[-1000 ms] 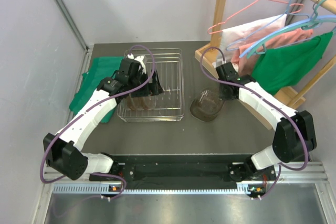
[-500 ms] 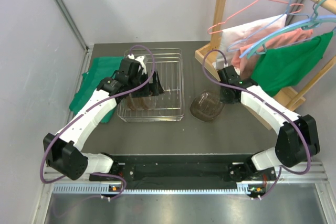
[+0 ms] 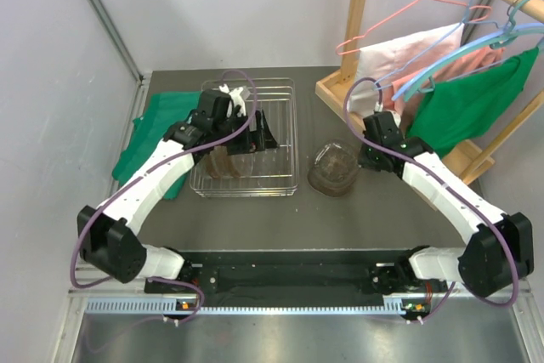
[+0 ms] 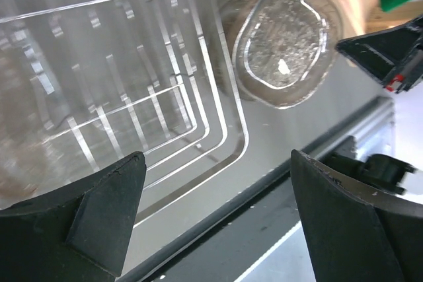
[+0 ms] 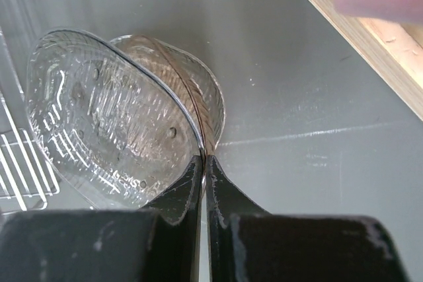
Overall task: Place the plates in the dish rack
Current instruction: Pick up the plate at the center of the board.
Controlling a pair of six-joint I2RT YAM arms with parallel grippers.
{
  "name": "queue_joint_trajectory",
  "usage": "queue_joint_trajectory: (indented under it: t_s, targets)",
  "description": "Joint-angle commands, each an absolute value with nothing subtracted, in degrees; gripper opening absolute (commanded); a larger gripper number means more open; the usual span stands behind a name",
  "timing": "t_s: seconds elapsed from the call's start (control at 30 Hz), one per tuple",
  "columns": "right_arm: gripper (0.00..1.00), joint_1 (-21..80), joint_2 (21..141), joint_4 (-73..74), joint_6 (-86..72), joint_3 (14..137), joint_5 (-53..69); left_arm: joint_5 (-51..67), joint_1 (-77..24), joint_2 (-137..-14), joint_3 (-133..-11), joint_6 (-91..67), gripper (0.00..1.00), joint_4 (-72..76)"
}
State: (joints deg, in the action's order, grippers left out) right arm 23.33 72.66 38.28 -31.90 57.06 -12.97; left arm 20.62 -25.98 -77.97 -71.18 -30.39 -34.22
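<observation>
The silver wire dish rack (image 3: 276, 163) stands at the table's middle left, with a brown-tinted plate (image 3: 223, 164) propped inside it. My left gripper (image 3: 257, 136) hovers open over the rack's right half, and nothing is between its fingers (image 4: 106, 209). To the right of the rack, my right gripper (image 3: 365, 157) is shut on the rim of a clear textured plate (image 5: 106, 123), tilted up off a brown plate (image 5: 201, 87) beneath it. Both plates also show in the left wrist view, clear plate (image 4: 284, 44) above the brown one (image 4: 228, 14).
A green cloth (image 3: 157, 125) lies left of the rack. A wooden clothes stand (image 3: 357, 23) with hangers and hanging garments (image 3: 459, 99) fills the back right, close behind my right arm. Its wooden base (image 5: 370, 44) lies near the plates.
My right gripper has drawn back to the right and raised the clear plate by its rim off the brown one. The left gripper has shifted slightly up and right over the rack.
</observation>
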Motion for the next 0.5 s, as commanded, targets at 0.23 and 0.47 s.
queue_joint_trajectory:
  t_s: [0.23,0.47]
  targets:
    - [0.00,22.9,66.8,33.1,-35.3,56.0,-11.3,29.2,-30.1,-88.3,-77.9,-32.8,0.94,-23.5]
    - [0.00,22.8,65.8,32.2,-36.1,56.0,-9.5,31.0,-32.2,-95.1,-81.3,-32.7,0.93,-20.7]
